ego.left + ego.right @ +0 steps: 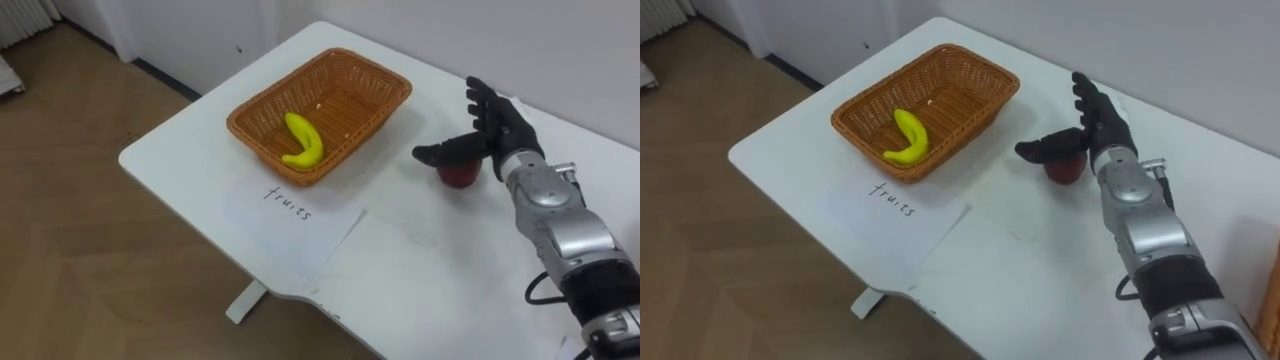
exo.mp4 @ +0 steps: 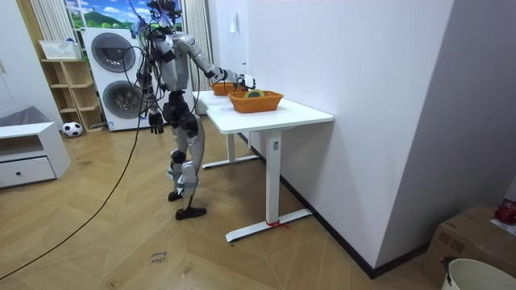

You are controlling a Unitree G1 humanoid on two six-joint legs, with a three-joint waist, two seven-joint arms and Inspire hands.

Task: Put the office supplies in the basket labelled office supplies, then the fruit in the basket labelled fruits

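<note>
Fingers of the robot's black right hand (image 1: 497, 132) spread wide just above a small round red fruit (image 1: 461, 179), right of the brown wicker basket (image 1: 362, 95).

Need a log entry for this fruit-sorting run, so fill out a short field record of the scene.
basket: wicker basket on the white table, behind a handwritten paper label
in basket: banana
outside basket: red fruit, on the table to the basket's right
right hand: open, fingers straight over the red fruit; contact unclear
left hand: hanging at the robot's side
</note>
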